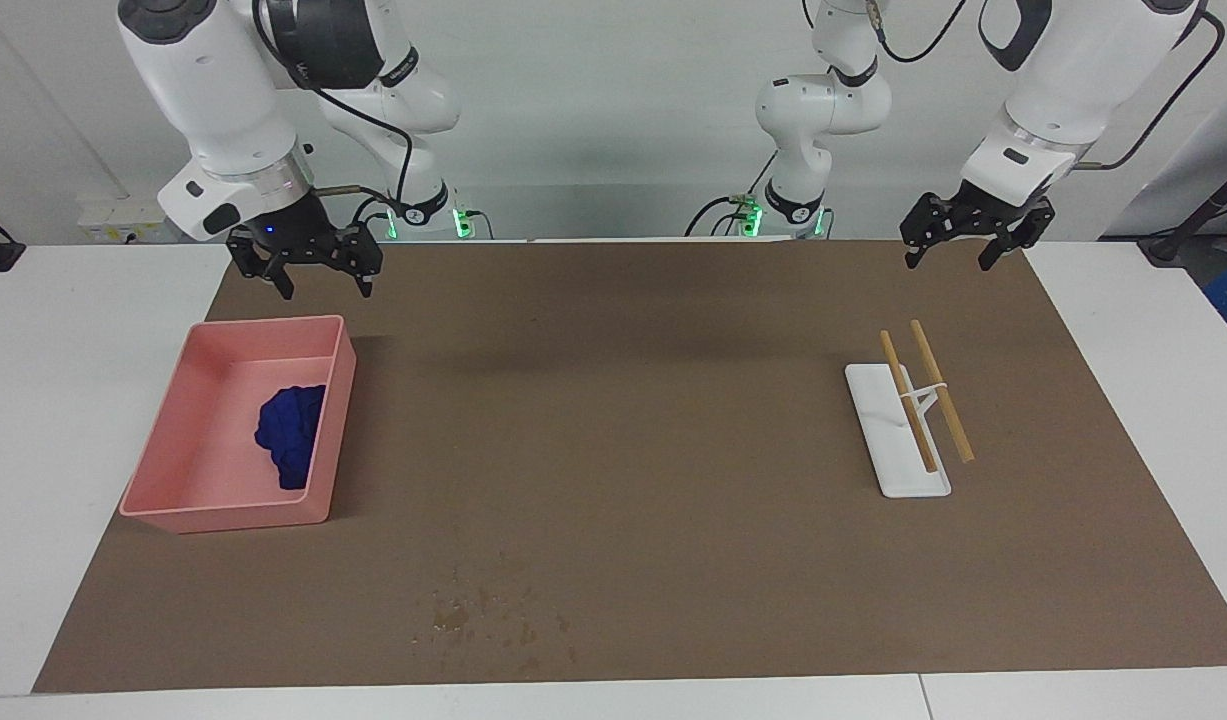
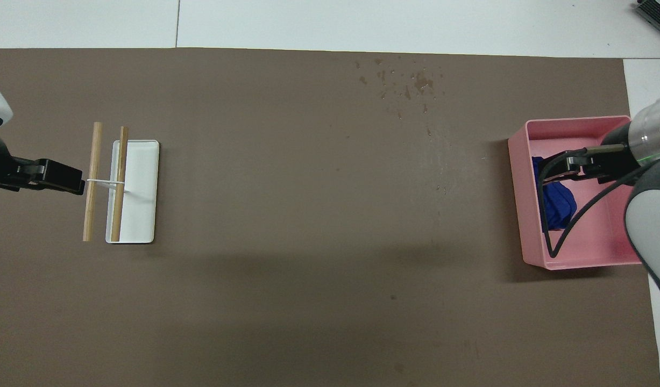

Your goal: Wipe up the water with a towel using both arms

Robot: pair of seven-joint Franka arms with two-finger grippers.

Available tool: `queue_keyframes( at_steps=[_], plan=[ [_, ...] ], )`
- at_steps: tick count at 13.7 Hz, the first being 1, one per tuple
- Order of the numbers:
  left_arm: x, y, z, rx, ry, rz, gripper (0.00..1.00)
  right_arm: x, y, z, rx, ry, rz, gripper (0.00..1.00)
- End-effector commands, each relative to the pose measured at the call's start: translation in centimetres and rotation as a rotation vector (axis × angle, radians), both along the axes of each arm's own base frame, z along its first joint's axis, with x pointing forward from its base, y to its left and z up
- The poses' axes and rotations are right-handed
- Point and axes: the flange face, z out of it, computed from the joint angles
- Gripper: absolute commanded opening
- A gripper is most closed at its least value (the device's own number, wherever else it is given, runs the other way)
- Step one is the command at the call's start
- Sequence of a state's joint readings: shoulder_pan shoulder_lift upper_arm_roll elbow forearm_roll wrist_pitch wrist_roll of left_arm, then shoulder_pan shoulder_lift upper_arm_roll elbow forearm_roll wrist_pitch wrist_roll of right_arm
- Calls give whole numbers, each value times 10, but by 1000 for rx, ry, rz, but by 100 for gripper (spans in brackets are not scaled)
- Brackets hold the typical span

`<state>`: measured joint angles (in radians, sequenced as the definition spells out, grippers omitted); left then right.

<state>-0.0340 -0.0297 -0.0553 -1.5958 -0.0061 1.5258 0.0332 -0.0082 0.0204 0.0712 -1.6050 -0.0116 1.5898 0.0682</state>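
Observation:
The royal-blue towel (image 1: 291, 432) lies crumpled in the pink bin (image 1: 263, 325) toward the right arm's end of the table; it also shows in the overhead view (image 2: 560, 207). Water droplets (image 1: 483, 610) speckle the brown mat farther from the robots than the bin, and show in the overhead view (image 2: 407, 83). My right gripper (image 1: 323, 288) hangs open and empty in the air near the bin; it shows in the overhead view (image 2: 566, 164). My left gripper (image 1: 951, 262) hangs open and empty over the mat at the left arm's end, beside the sticks in the overhead view (image 2: 74, 183).
A white tray (image 1: 898, 470) with two wooden sticks (image 1: 938, 390) across it lies toward the left arm's end; it shows in the overhead view (image 2: 144, 188). The brown mat (image 1: 613, 400) covers most of the white table.

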Motion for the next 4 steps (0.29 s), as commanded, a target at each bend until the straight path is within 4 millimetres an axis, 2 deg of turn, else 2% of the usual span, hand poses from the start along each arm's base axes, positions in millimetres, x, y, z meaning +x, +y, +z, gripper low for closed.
queue_keyframes(
  at_steps=[1, 4],
  plan=[
    [-7, 1, 1, -12, -4, 4, 100, 0, 1, 4, 14, -12, 14, 100],
    [-7, 1, 1, -12, -4, 3, 100, 0, 3, 4, 14, -12, 17, 100]
  ],
)
